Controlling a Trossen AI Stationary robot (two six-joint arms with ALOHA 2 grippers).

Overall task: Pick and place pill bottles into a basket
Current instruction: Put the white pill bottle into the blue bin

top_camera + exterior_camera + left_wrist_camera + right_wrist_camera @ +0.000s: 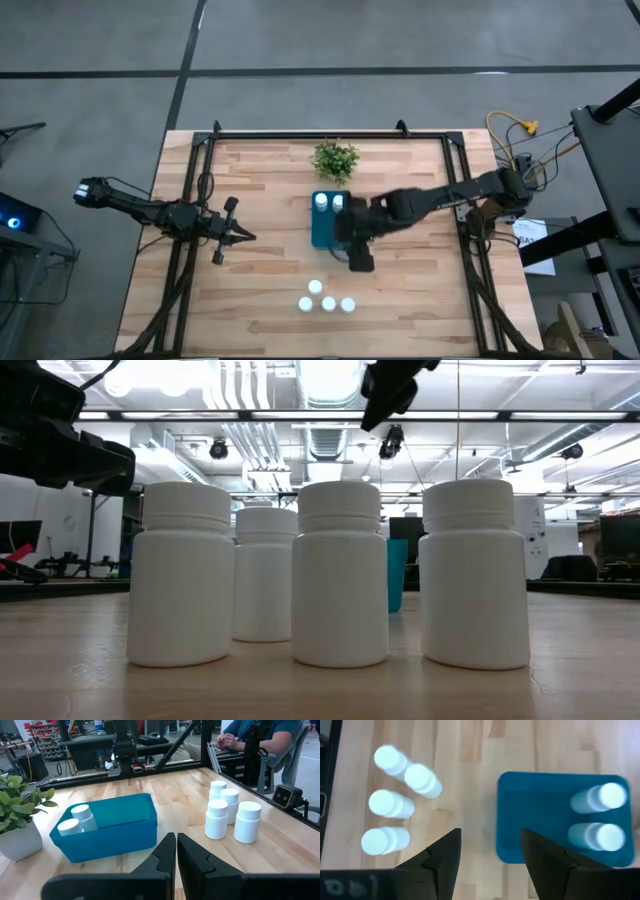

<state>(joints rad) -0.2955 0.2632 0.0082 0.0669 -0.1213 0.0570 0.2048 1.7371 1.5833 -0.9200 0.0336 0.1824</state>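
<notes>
High view: pale wooden slat table [270,200] on grey floor, holding one teal-blue rectangular plastic basket [322,232] with two small white capped pill bottles [321,201] inside, four more grouped nearby, one green potted plant [335,158]; left gripper [243,237] clenched empty, right gripper [357,262] released above table.

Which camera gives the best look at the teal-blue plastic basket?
The left wrist view: the teal-blue plastic basket shows whole, walls and inside. The right wrist view shows it from above, the high view partly under the right arm, the low view only a sliver.
</notes>
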